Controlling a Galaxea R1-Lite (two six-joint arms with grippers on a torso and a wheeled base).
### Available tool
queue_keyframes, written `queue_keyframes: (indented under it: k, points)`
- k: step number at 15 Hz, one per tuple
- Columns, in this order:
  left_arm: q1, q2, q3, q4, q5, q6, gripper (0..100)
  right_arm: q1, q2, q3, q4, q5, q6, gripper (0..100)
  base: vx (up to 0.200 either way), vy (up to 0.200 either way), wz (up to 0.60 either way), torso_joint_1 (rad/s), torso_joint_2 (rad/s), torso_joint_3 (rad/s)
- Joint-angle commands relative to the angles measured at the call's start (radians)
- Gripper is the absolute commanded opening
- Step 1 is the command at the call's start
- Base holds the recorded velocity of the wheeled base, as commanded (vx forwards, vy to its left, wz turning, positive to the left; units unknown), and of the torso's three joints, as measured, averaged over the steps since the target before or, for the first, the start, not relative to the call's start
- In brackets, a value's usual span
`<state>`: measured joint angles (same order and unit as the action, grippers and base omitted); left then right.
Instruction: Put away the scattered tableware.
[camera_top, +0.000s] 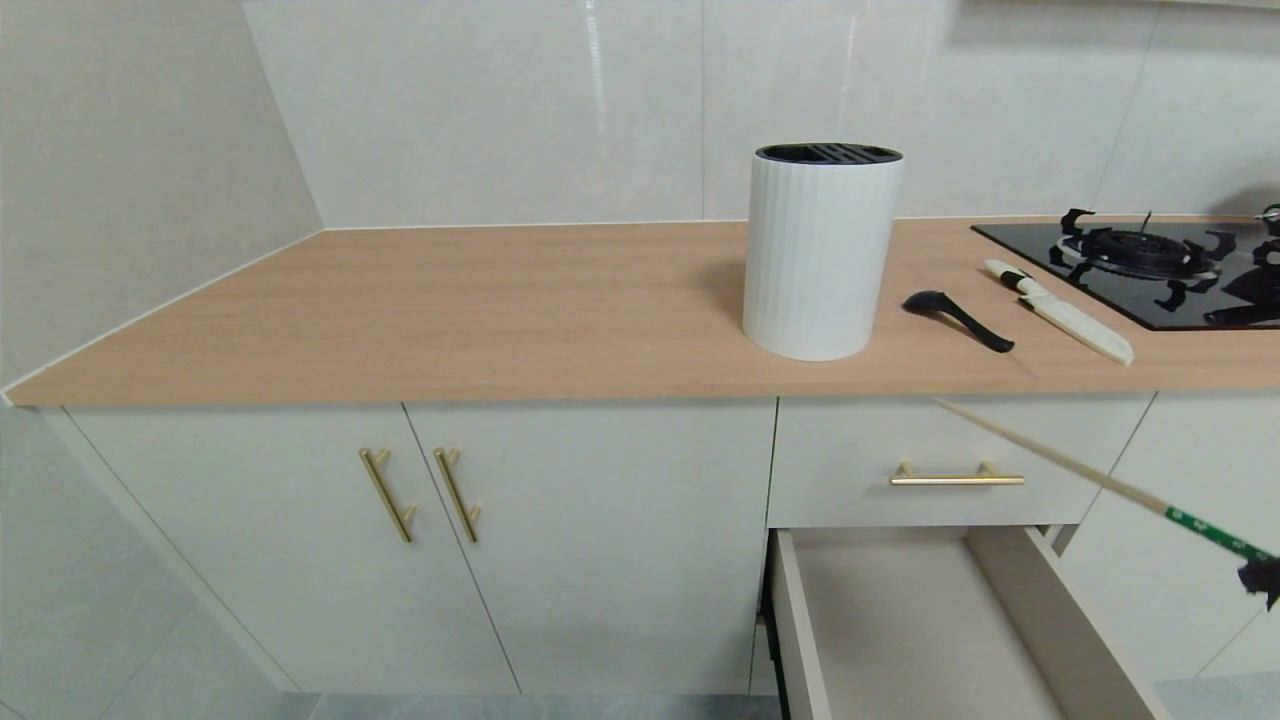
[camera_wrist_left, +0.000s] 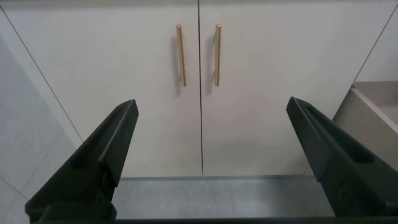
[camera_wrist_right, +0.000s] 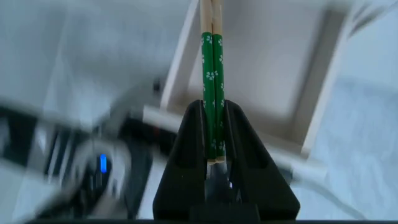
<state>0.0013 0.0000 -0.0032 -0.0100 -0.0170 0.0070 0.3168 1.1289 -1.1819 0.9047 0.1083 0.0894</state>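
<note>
Chopsticks (camera_top: 1080, 475) | pinched in right end effector (camera_wrist_right: 212, 118) | tips toward counter (camera_top: 500, 310) | left end effector (camera_wrist_left: 211, 102) spread

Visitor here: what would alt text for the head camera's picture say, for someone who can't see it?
At the right edge, the right gripper holds green-ended chopsticks near an open drawer. On the wooden counter behind sit a white ribbed holder, a black spoon, a white knife and a gas hob.
</note>
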Motion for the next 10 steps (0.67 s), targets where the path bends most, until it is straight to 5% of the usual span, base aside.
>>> queue_keyframes:
  k: [1,5,10]
  points:
    - [0.0,0.0,0.0,-0.001,0.0,0.001,100,0.03,-0.031,0.176,-0.055,0.002,0.001,0,0.0,0.0,0.0,0.0,0.0,0.0]
    - [0.0,0.0,0.0,-0.001,0.0,0.001,100,-0.024,0.117,0.374,-0.362,-0.025,0.012,0,0.0,0.0,0.0,0.0,0.0,0.0]
    - [0.0,0.0,0.0,-0.001,0.0,0.001,100,-0.035,0.192,0.38,-0.386,-0.032,0.024,0,0.0,0.0,0.0,-0.048,0.19,0.137]
